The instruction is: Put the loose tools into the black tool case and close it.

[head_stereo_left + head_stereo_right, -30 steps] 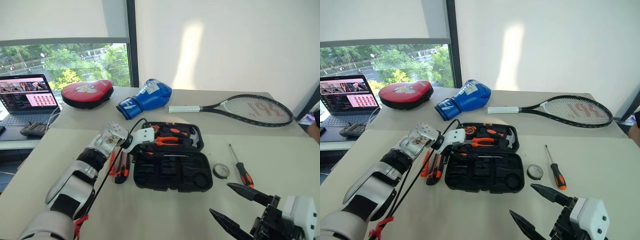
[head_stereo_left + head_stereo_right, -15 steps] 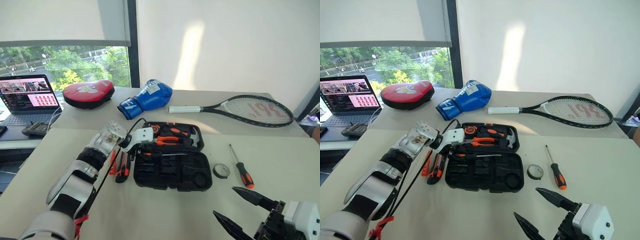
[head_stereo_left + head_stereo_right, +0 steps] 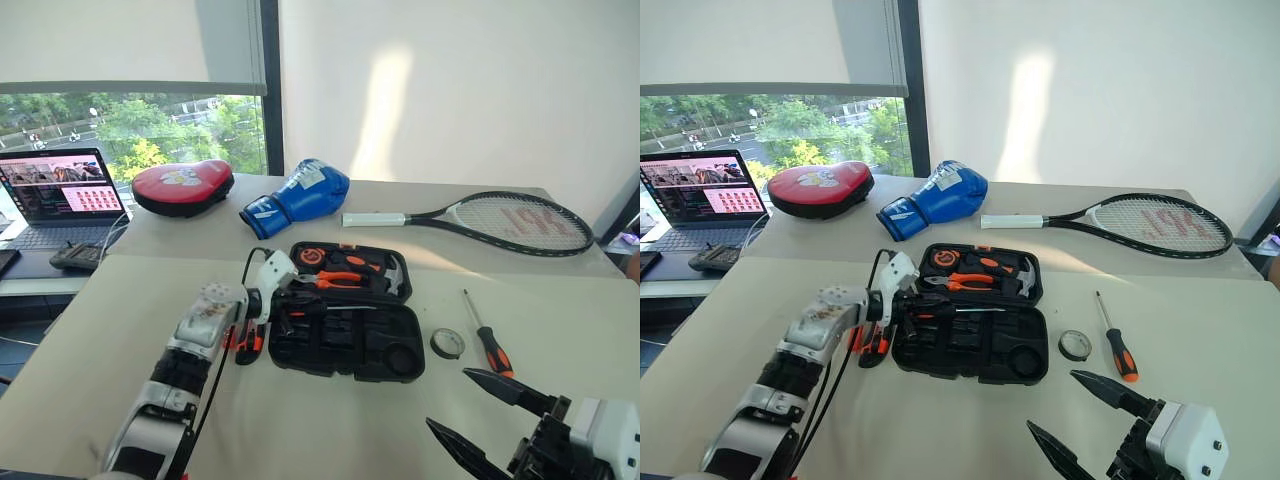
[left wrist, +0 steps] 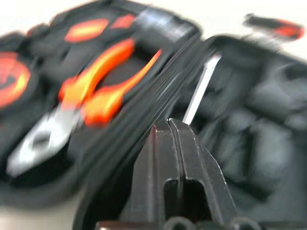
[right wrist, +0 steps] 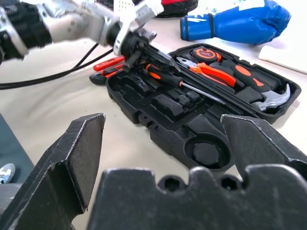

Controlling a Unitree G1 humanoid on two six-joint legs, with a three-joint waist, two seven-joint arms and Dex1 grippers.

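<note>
The black tool case (image 3: 330,342) lies open at mid-table, with orange pliers and a hammer in its far half. One black-and-orange screwdriver (image 5: 165,76) lies inside along the hinge. My left gripper (image 3: 293,303) is shut just above that handle, and the metal shaft (image 4: 201,88) shows past its fingertips (image 4: 180,125). Right of the case, another screwdriver (image 3: 487,340) and the small black roll (image 3: 447,343) rest on the table. The utility knife (image 3: 246,340) and slim orange tester (image 5: 109,62) lie left of the case. Low at the front right, my right gripper (image 3: 448,397) hangs open.
On the far table are a blue boxing glove (image 3: 300,192), a red pad (image 3: 185,185) and a tennis racket (image 3: 500,220). A laptop (image 3: 60,190) and a small black device (image 3: 75,257) sit at the far left. A black cable (image 3: 840,350) trails along my left arm.
My left forearm has sunk and rolled. Its gripper has dropped to the case's left end and closed. The right gripper has stayed open in place. The camera shifted slightly.
</note>
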